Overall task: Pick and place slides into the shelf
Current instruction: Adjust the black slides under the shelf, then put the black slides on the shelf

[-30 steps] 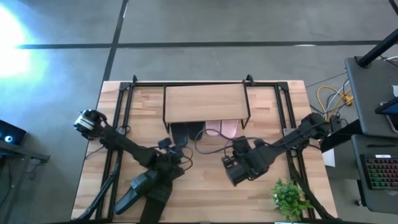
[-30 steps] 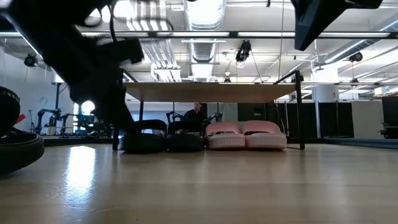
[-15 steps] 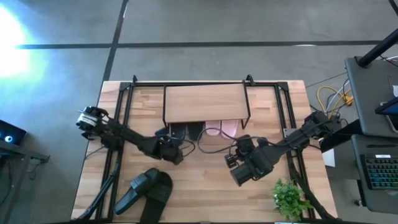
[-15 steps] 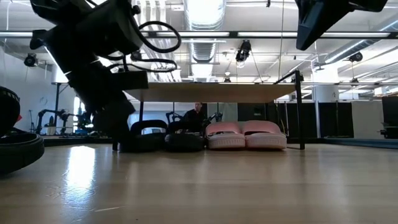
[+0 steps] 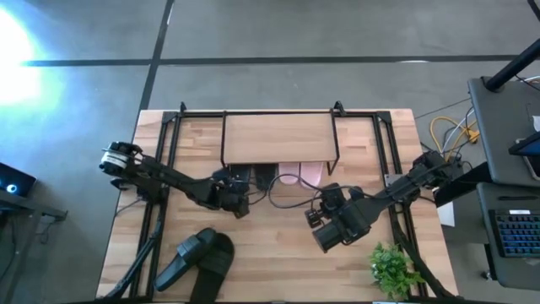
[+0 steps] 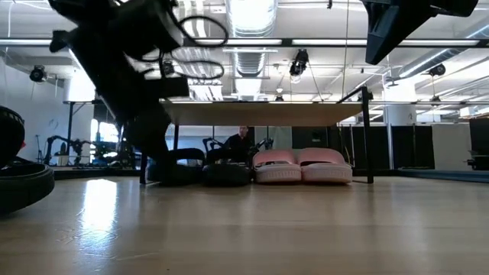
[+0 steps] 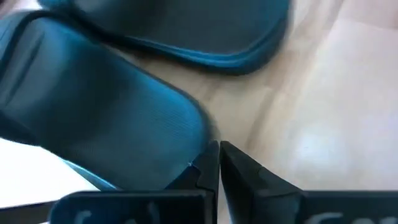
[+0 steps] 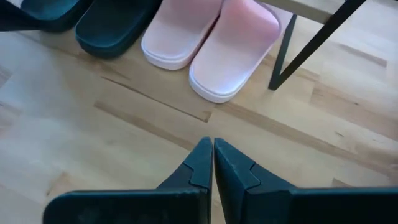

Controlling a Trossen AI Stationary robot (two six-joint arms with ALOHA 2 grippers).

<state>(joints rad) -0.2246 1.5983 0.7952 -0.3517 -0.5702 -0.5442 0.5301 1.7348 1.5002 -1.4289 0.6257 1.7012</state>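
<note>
The shelf (image 5: pixel 278 139) stands at the table's far middle, a light wood board on black wire legs. Beneath it sit two black slides (image 6: pixel 202 169) and two pink slides (image 6: pixel 302 166), heels toward the near edge. Two more black slides (image 5: pixel 198 257) lie loose at the near left. My left gripper (image 5: pixel 236 196) is shut and low at the shelf's left front, right at the heel of the leftmost black slide (image 7: pixel 118 118). My right gripper (image 5: pixel 314 215) is shut and hangs above bare wood, before the pink slides (image 8: pixel 211 43). My left gripper (image 7: pixel 219 152) comes in low from the left, its shut fingertips beside the heel end (image 7: pixel 196 134) of the leftmost black slide, which rests flat on the table. I cannot tell whether the fingers touch the heel.
A small green plant (image 5: pixel 392 266) stands at the near right corner. A black frame (image 5: pixel 169 135) runs around the table's far and side edges. Bare wood lies between the two arms. A person (image 6: pixel 241 141) sits far behind the table in the low view.
My left gripper has moved from above the two loose black slides at the near left toward the far edge, and is now at the shelf's left front. The two loose slides stay where they were, now uncovered.
</note>
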